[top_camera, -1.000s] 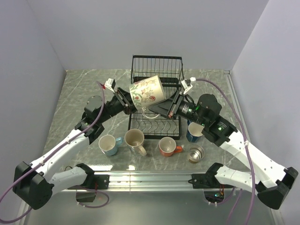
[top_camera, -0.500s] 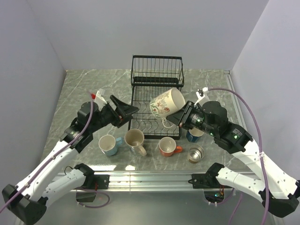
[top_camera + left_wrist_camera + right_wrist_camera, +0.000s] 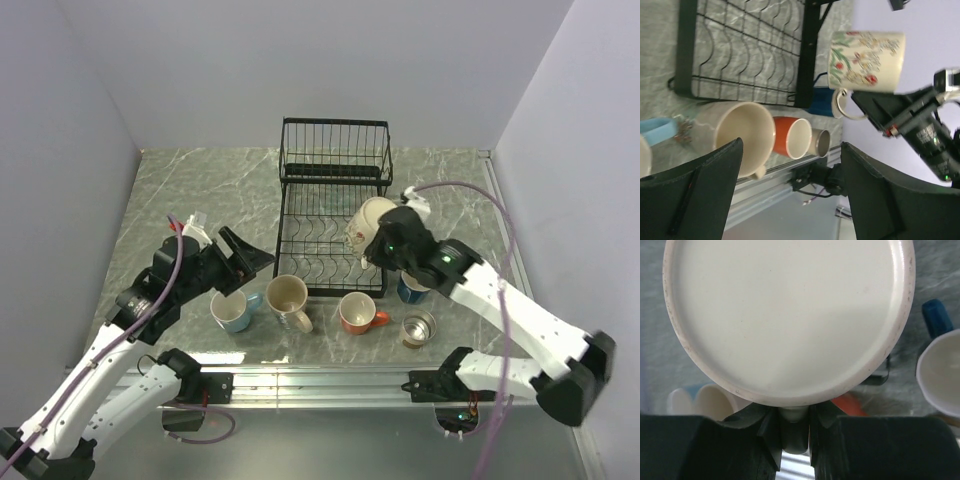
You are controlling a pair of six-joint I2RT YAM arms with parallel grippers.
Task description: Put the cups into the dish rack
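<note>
My right gripper (image 3: 380, 243) is shut on the handle of a cream flowered mug (image 3: 366, 222) and holds it above the right edge of the black wire dish rack (image 3: 334, 123). In the right wrist view the mug's pale base (image 3: 785, 315) fills the frame, with its handle (image 3: 795, 432) pinched between the jaws. My left gripper (image 3: 246, 262) is open and empty, left of the rack and above the light blue mug (image 3: 232, 310). The plain cream mug (image 3: 288, 298), orange mug (image 3: 357, 312) and steel cup (image 3: 418, 327) stand in front of the rack, and the dark blue mug stands to its right.
The left wrist view shows the rack's slotted tray (image 3: 740, 50), the held mug (image 3: 866, 61), the cream mug (image 3: 737, 132), the orange mug (image 3: 791, 136) and the steel cup (image 3: 820, 142). The rack's tall basket stands at the back. Grey walls close in on three sides.
My left gripper let go of the flowered mug and pulled back to the near left. My right gripper carried the mug right and down, turning it over the rack's right edge.
</note>
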